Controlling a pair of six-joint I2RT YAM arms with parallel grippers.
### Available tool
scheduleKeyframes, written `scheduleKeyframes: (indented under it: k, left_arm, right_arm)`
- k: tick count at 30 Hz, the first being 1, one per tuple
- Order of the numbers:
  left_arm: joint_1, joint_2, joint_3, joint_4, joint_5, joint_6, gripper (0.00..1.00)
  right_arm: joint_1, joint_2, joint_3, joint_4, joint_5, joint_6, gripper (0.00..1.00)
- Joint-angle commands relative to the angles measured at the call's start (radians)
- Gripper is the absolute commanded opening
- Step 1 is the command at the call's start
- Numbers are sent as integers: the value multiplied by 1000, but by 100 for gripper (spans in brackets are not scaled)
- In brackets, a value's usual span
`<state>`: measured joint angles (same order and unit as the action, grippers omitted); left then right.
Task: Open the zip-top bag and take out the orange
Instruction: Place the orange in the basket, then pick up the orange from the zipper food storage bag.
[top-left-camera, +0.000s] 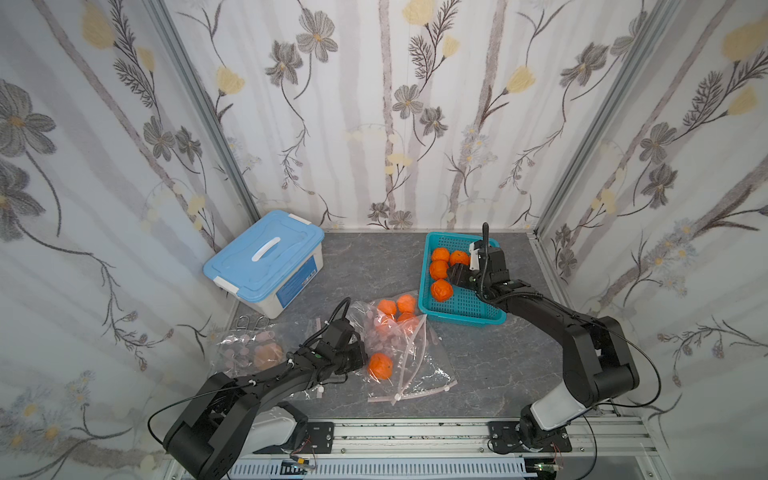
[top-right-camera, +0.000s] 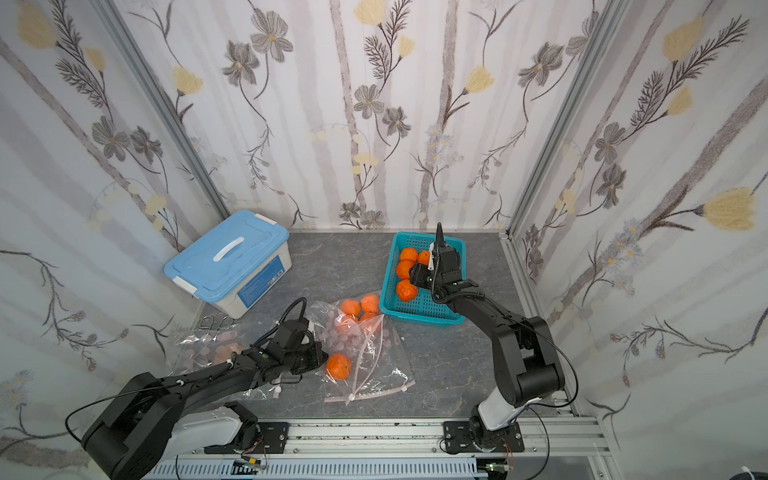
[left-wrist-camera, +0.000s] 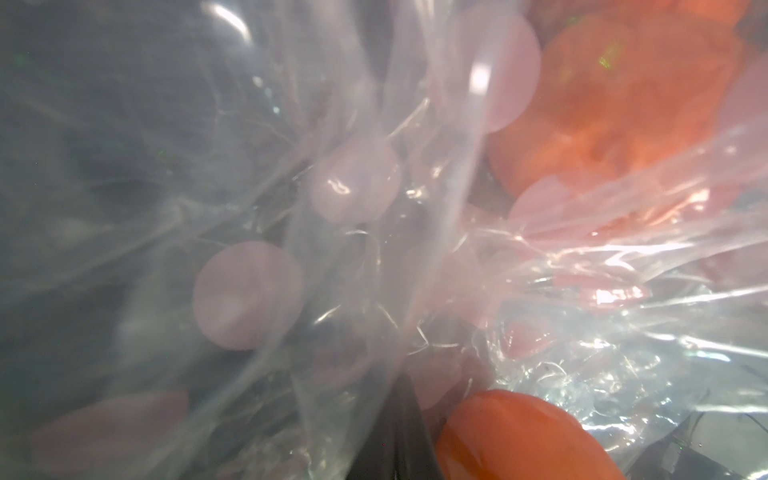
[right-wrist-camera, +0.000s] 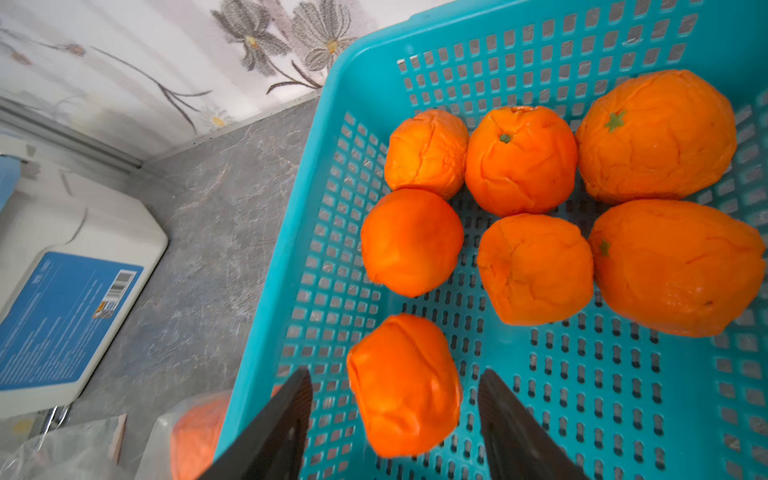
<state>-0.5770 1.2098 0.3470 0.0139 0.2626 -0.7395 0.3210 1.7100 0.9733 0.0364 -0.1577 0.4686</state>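
A clear zip-top bag (top-left-camera: 399, 332) (top-right-camera: 361, 338) with pink dots lies mid-table with several oranges inside. One orange (top-left-camera: 380, 365) (top-right-camera: 338, 366) sits right beside my left gripper (top-left-camera: 362, 354) (top-right-camera: 322, 357). That gripper is shut on bunched bag plastic (left-wrist-camera: 374, 249), which fills the left wrist view; only one dark finger (left-wrist-camera: 390, 440) shows. My right gripper (top-left-camera: 455, 275) (top-right-camera: 417, 276) (right-wrist-camera: 395, 374) hangs open over the teal basket (top-left-camera: 457, 318) (right-wrist-camera: 291, 232). A blurred orange (right-wrist-camera: 405, 386) sits between its fingers with a gap on each side.
Several more oranges (right-wrist-camera: 519, 160) lie in the basket's far part. A blue-lidded white box (top-left-camera: 266, 262) stands at the back left. Another clear bag (top-left-camera: 249, 349) lies left of my left arm, and the mid-table bag's zip strip (top-left-camera: 415, 392) lies near the front.
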Motion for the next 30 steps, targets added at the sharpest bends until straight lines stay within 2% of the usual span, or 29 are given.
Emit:
scheduleKeyframes:
  k: [1, 7, 11, 16, 18, 21, 30]
  left_arm:
    - [-1, -7, 5, 12, -9, 8, 0]
    - [0, 3, 9, 12, -5, 8, 0]
    - [0, 8, 5, 11, -4, 8, 0]
    - [0, 7, 6, 6, -8, 8, 0]
    - [-1, 8, 7, 6, -10, 8, 0]
    - [0, 8, 9, -1, -10, 9, 0]
    - [0, 0, 6, -5, -16, 5, 0]
  right_arm:
    - [19, -96, -84, 105, -169, -53, 58]
    - [199, -332, -271, 138, -219, -186, 41]
    - [304, -452, -394, 163, -269, -213, 34]
    - [444, -557, -494, 163, -252, -230, 19]
    - [507, -566, -511, 172, -239, -235, 16]
    - [538, -534, -518, 190, -232, -232, 8]
    - [579, -353, -464, 240, -180, -231, 8]
